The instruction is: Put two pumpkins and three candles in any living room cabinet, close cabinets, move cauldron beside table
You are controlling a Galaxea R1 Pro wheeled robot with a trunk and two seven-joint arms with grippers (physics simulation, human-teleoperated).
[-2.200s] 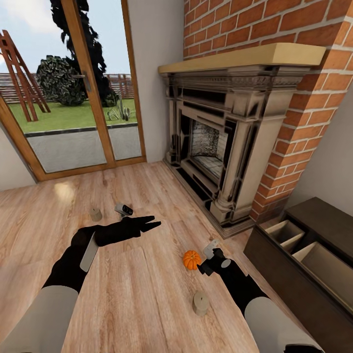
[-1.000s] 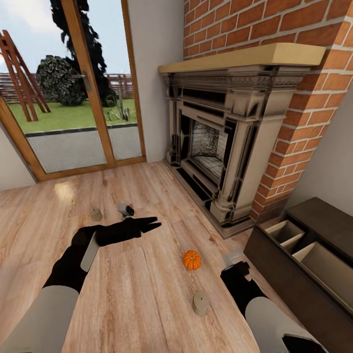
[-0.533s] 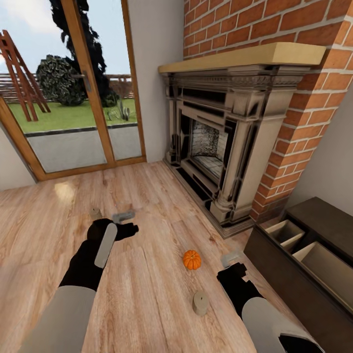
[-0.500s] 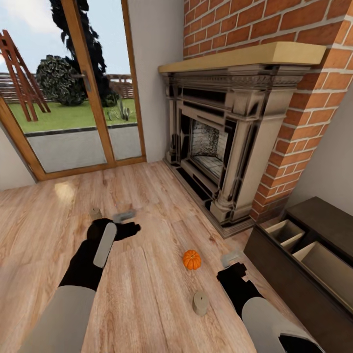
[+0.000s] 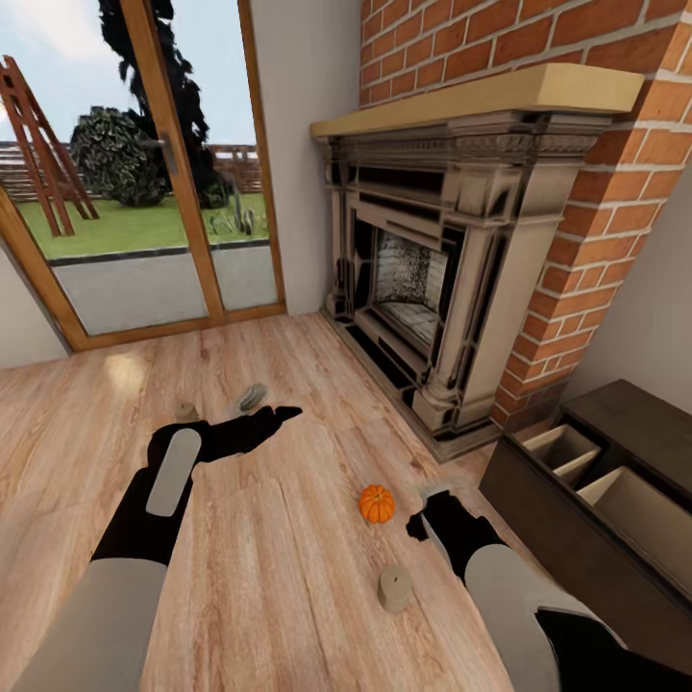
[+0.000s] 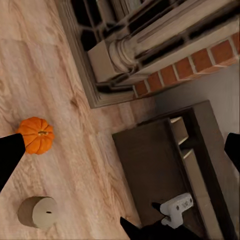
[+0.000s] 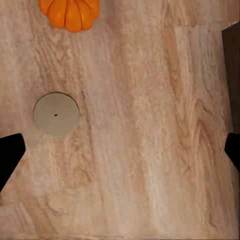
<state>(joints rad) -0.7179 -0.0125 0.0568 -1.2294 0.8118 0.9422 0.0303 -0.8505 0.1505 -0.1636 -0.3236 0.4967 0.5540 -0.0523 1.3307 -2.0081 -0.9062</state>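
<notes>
My right gripper (image 5: 420, 524) and left gripper (image 5: 279, 415) both hang wide open, empty; a far candle (image 5: 186, 413) sits half-hidden behind my left arm.

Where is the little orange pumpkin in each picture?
Head view: the pumpkin sits on the wooden floor in front of the fireplace, just left of the right gripper.
Left wrist view: it is at the left edge, above a candle.
Right wrist view: it is cut off by the top edge.
Shared landmark: that candle beside it, also seen in the head view and the right wrist view.
</notes>
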